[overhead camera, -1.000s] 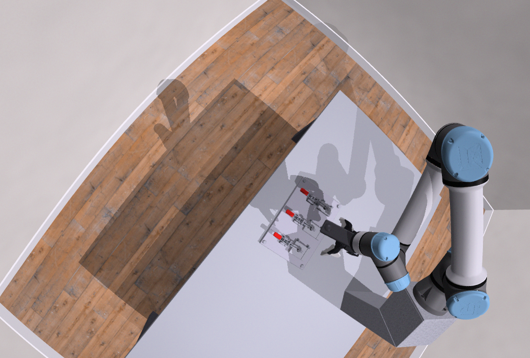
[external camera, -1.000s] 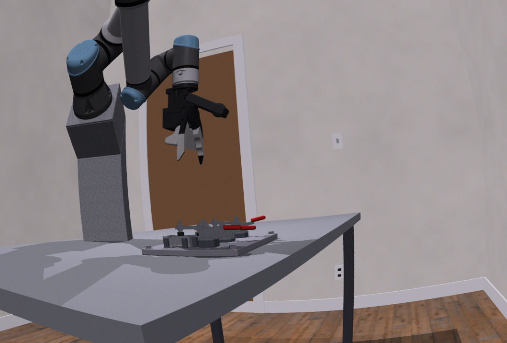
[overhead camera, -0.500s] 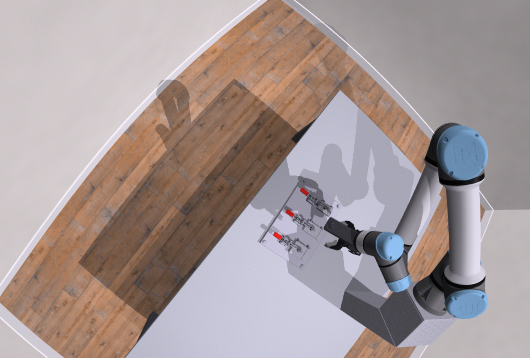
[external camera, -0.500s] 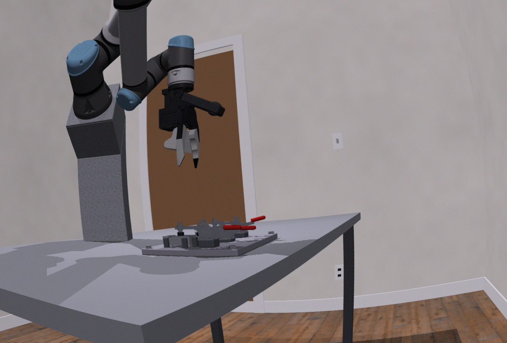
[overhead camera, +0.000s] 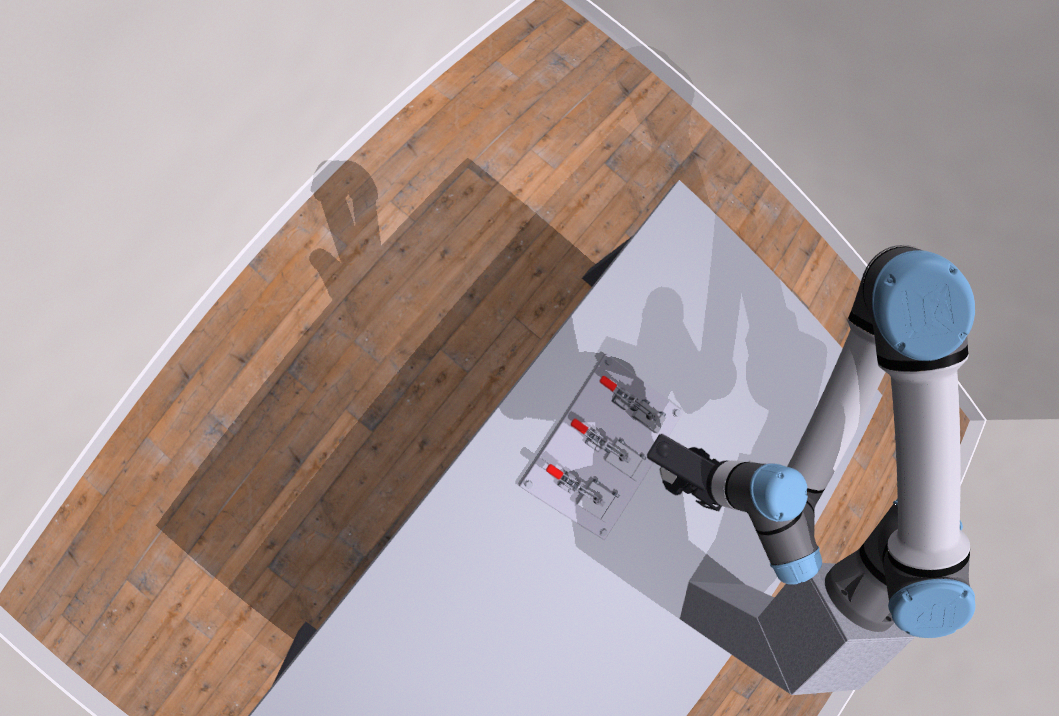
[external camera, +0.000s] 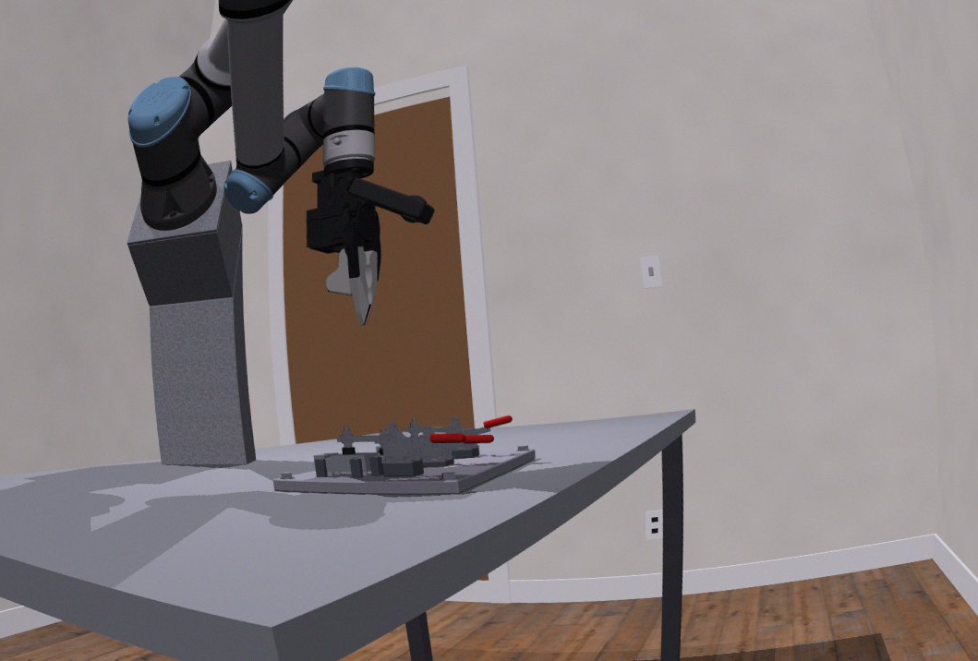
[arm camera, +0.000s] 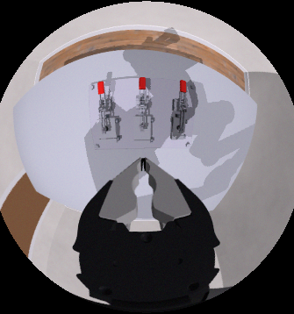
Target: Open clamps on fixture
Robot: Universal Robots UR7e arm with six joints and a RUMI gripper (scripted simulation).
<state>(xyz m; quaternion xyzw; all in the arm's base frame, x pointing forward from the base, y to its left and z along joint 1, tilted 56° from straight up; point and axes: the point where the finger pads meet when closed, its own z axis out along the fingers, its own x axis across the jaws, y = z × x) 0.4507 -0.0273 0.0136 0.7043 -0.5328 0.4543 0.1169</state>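
Three clamps sit bolted in a row at twelve o'clock, handles outward, and my gripper (overhead camera: pixel 653 456) (external camera: pixel 364 320) (arm camera: pixel 143 159) hovers pinched narrow (nothing inside), probably for pushing handles.

Room: grey walls (external camera: pixel 778 234), plank floor (overhead camera: pixel 235 337) (external camera: pixel 817 616), pale table (overhead camera: pixel 463 574) (external camera: pixel 271 560) (arm camera: pixel 55 110).
Brown door (external camera: pixel 389 350) standing in white frame (external camera: pixel 463 234); shadows falling across tabletop.

From my seat, I count one arm (overhead camera: pixel 927 455) (external camera: pixel 256 101), one gripper (overhead camera: pixel 669 487) (external camera: pixel 363 320) (arm camera: pixel 143 159), two fingers (external camera: pixel 362 292); one fixture plate (overhead camera: pixel 585 521) (external camera: pixel 365 486) (arm camera: pixel 125 88), four corner bolts (overhead camera: pixel 675 412) (external camera: pixel 523 448) (arm camera: pixel 97 146), three clamps (overhead camera: pixel 604 441) (external camera: pixel 396 444) (arm camera: pixel 142 107), three red handle grips (overhead camera: pixel 578 426) (external camera: pixel 498 421) (arm camera: pixel 142 83); one table (overhead camera: pixel 429 591) (external camera: pixel 271 569) (arm camera: pixel 51 132), one pedestal (overhead camera: pixel 800 641) (external camera: pixel 198 374). In exterior view I make out two table legs (external camera: pixel 670 546), one brown door (external camera: pixel 380 358) (arm camera: pixel 20 219), one light switch (external camera: pixel 650 270), one wall outlet plate (external camera: pixel 653 524)
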